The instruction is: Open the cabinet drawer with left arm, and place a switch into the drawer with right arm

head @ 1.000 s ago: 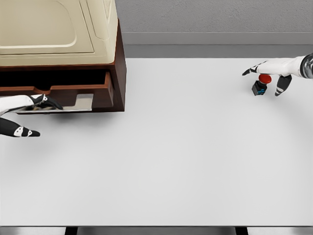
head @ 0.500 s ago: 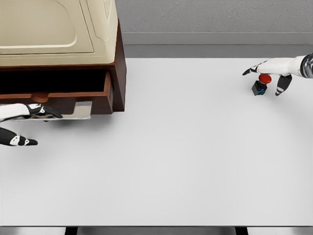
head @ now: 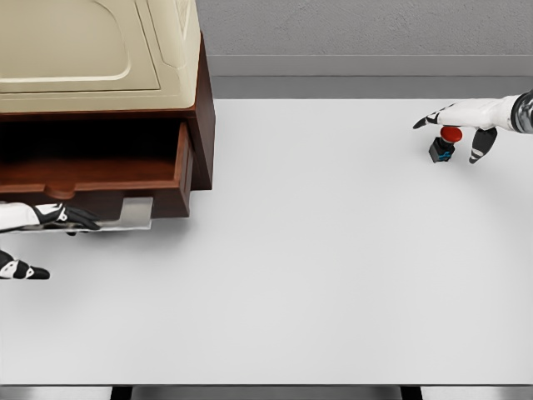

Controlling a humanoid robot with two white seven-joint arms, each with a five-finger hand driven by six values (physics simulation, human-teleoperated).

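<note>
Left hand [head: 37, 218] at the near-left edge, fingers hooked, thumb lower and apart. Right hand [head: 466, 117] at the far right, arm entering from the right edge, fingers spread downward.

My hands were glossy white with black fingers and little white patches on them. My right hand [head: 463, 127] also had a grey ribbed wrist cuff; my left hand [head: 33, 233] matched, same black-and-white scheme.
</note>
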